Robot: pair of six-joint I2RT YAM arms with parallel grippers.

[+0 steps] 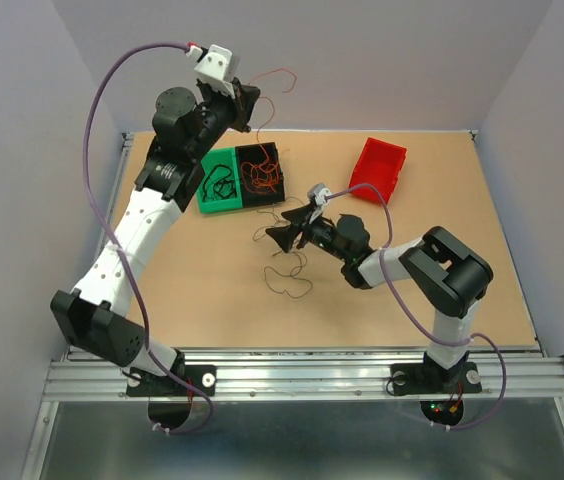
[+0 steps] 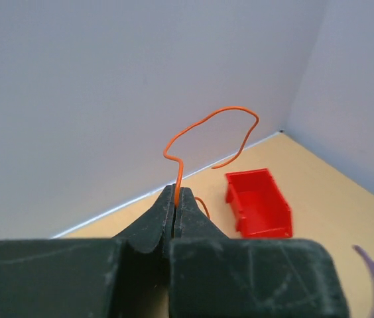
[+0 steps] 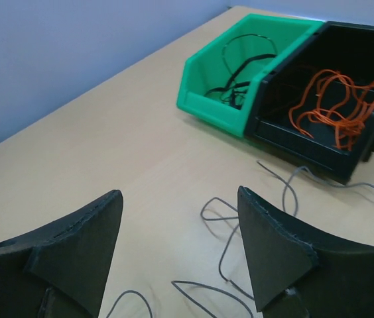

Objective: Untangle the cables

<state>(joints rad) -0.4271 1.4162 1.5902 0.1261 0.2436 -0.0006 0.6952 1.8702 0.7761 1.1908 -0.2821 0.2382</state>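
Soft, even light falls from overhead, bright across the whole tabletop [image 1: 212,310], with no glare anywhere. Shadows are faint and fuzzy: a dim patch under the right arm [image 1: 442,270], and a thin one along the near side of the red bin [image 1: 377,170] by the far right corner. Up close, the dark left fingers [image 2: 154,228] look slightly soft, while the orange wire [image 2: 207,122] is crisp. The right fingers [image 3: 273,252] blur at the bottom edge.

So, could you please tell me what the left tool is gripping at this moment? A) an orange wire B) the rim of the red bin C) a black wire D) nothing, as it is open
A: in the left wrist view the left tool is shut on an orange wire, which rises from between its closed fingers and curls in the air above the table.
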